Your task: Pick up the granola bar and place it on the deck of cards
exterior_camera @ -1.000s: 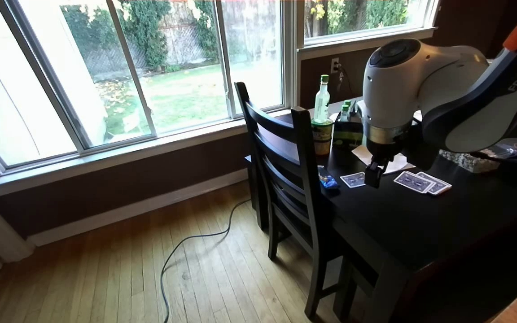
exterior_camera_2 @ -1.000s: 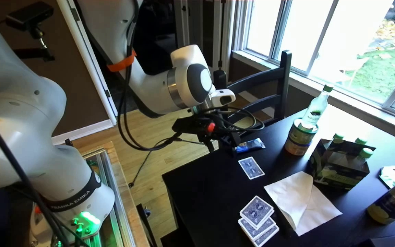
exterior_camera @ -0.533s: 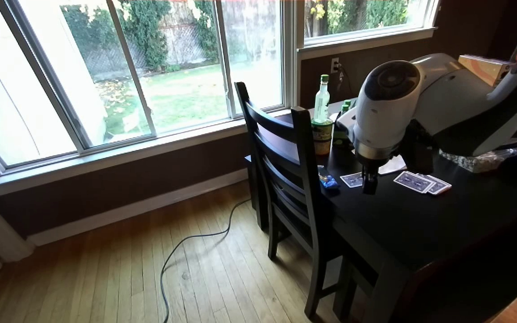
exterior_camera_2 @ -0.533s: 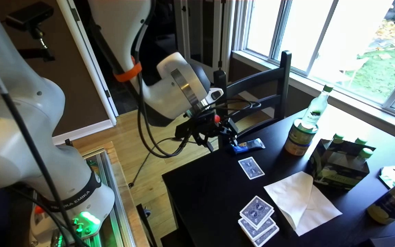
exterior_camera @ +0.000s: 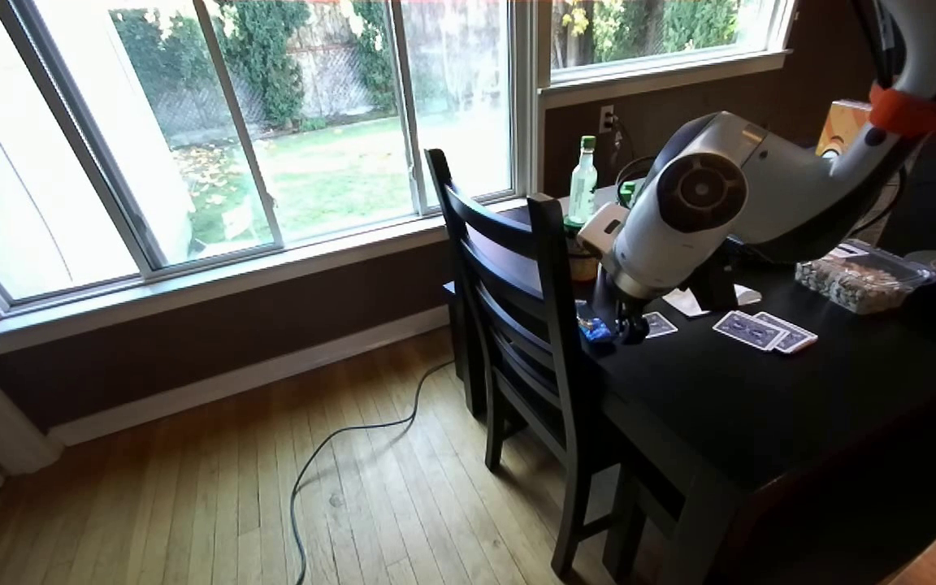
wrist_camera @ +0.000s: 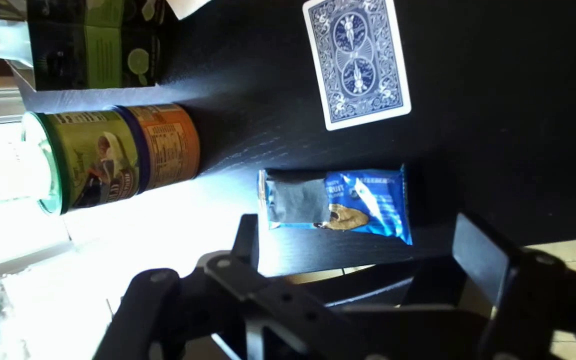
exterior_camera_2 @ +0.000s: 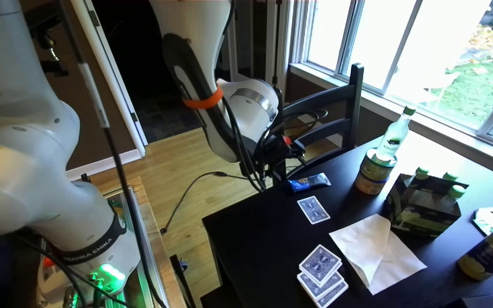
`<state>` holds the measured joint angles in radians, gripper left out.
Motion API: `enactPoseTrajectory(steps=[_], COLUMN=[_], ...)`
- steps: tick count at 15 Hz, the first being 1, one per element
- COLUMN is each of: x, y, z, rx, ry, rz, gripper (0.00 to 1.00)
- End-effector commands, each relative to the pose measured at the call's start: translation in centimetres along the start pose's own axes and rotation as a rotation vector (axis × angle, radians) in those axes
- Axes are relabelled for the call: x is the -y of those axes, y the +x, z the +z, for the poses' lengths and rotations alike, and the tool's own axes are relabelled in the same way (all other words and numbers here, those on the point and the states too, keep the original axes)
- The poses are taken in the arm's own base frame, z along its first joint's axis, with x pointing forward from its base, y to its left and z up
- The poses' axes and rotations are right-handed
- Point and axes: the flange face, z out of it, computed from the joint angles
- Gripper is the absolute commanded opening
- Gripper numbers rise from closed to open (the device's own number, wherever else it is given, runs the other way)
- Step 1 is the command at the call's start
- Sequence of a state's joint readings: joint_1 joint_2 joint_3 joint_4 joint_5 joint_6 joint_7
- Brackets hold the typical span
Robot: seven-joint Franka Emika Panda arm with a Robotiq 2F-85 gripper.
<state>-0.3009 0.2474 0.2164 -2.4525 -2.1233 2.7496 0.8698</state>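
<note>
Wrist view nr. table (wrist_camera: 493, 100); ext. high

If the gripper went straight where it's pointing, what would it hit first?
Likely the blue-wrapped granola bar ahead of the open gripper, though depth is unclear and the tabletop could come first.

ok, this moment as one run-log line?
jaws: open, empty | granola bar: on table, not grasped | deck of cards: placement not yet done

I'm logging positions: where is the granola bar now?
In the wrist view, the granola bar lies mid-picture on the dark table, below the single card and right of the stacked tubs.
</note>
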Motion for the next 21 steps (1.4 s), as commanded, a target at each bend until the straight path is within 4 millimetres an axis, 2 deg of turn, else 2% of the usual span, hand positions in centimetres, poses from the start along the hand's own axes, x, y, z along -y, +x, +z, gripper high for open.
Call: enactPoseTrajectory(steps=[1,3,6,9,14,18,21], x=[0.4,1.2,1.5,1.5,1.5,1.3,1.6], y=[0.0,0.0,0.4,1.2,1.2,1.1,1.0], z=[0.7,2.0,3.0,3.4,4.7,5.7,6.2], rx=[-0.005,-0.003,-0.022,-0.061,-0.075,-0.100,-0.110], ry=[0.010,0.036,0.047,0.034,0.034,0.020,0.026], rz=[0.004,0.009,0.007,-0.004,-0.036,-0.068,-0.091], gripper=[1.00,1.00,1.00,1.00,1.00,0.59,0.37])
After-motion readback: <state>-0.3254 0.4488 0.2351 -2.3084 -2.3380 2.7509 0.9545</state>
